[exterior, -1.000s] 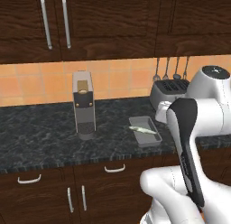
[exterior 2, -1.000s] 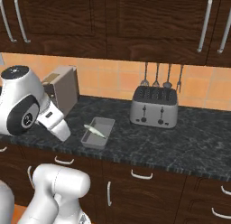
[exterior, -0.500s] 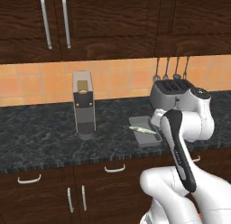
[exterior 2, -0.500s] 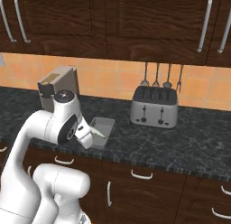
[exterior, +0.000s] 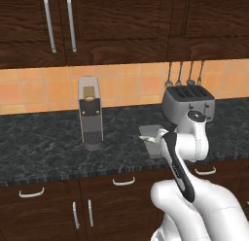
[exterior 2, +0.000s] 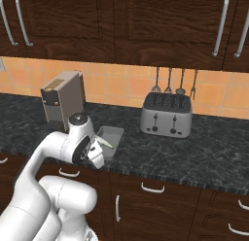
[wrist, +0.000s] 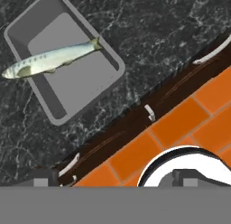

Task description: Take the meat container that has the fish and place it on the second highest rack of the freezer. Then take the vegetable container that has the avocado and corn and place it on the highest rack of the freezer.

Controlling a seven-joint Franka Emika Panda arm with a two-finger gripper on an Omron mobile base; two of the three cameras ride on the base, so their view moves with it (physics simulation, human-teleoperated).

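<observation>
My jaws are spread wide with nothing between them. They hang above the front edge of the worktop (wrist: 171, 38) and point down, so I look past the lip to the drawer handle (wrist: 149, 112) and the orange floor (wrist: 135, 155) below. I judge they are open like this because the grab has not begun: a wide gap lets me straddle a wall of the tray (wrist: 85, 78) once I drop.

The tray sits flat on the worktop just inside that front edge, off to one side of my line of sight and not under my tips. The fish (wrist: 49, 59) lies slantwise over it, tail on the far rim and head poking past the opposite one. It seems too long to lie flat inside, so it bridges the walls. That makes me want the rim free of fish, the short end nearest the edge.

From behind, the tray (exterior: 148, 135) rests between the coffee machine (exterior: 91, 113) and the toaster (exterior: 188, 101), apart from both, leaving room to lift straight up.
</observation>
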